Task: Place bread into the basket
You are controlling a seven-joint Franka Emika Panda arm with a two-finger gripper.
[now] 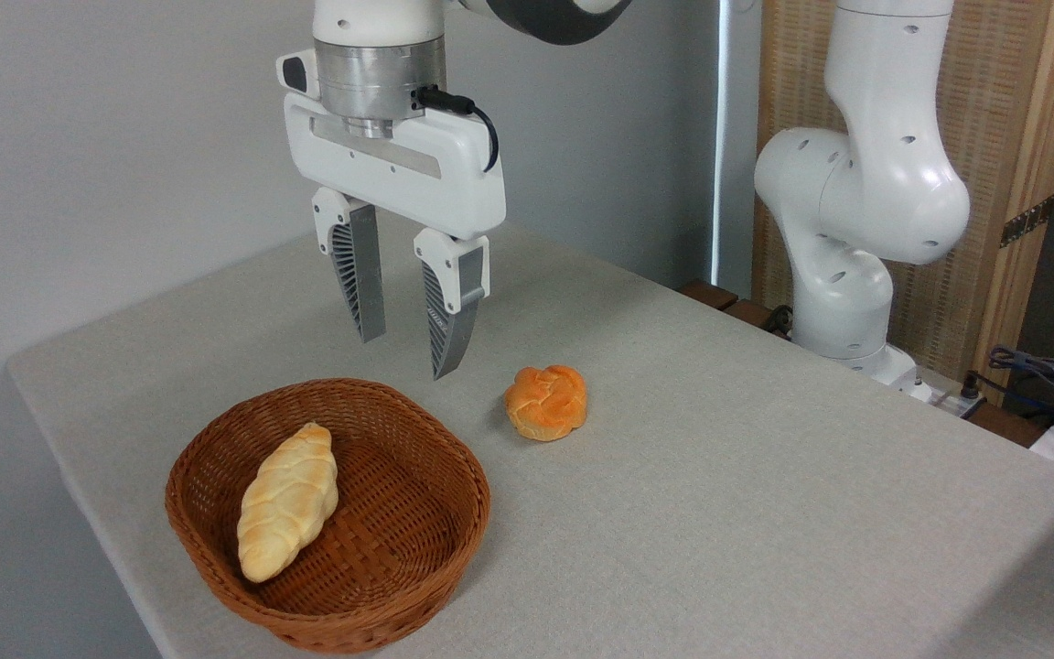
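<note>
A grey table fills the scene, with the bun lying bare just right of the basket, which already holds a pale loaf. The gripper hangs over the basket's far rim, fingers parted and empty, probably because the bun is not yet picked.

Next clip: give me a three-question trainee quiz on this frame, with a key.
1. True or false: the orange bun lies inside the basket.
2. What lies in the basket? A) pale braided loaf B) a spoon C) nothing
3. Fill in: the gripper hangs above the table with its jaws ____.

Key: 1 false, it rests on the table right of the basket; 2 A; 3 open, holding nothing.
</note>
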